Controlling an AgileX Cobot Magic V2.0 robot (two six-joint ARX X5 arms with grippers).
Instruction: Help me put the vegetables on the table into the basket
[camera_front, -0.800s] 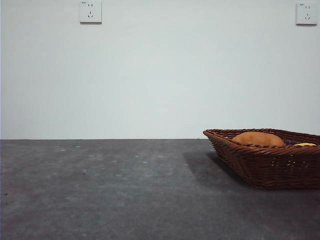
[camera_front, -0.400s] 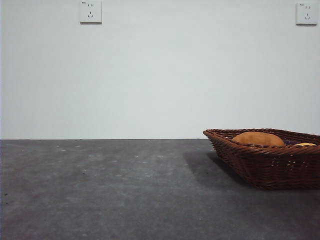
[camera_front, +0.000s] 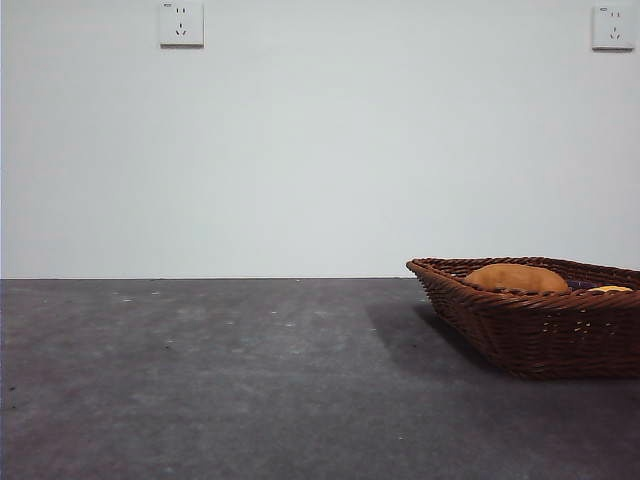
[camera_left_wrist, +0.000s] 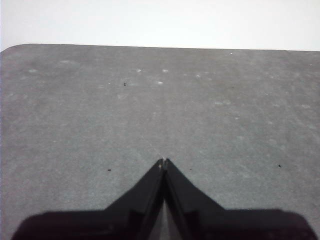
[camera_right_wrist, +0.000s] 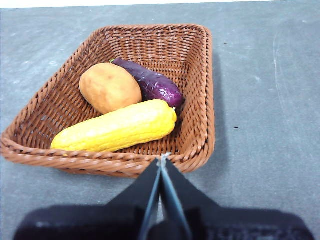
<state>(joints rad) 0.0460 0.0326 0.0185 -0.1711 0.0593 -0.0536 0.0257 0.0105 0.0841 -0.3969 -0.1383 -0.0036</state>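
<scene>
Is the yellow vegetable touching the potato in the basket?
Touching. The right wrist view shows the yellow vegetable pressed against the potato with no gap, both lying in the basket.

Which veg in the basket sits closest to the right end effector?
The long bumpy yellow vegetable. It lies along the basket wall nearest the right end effector; the potato and eggplant lie behind it.

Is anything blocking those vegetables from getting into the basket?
Nothing visible does. The yellow vegetable, potato and eggplant already lie inside the basket, and the right hand hovers near its rim, holding nothing.
</scene>
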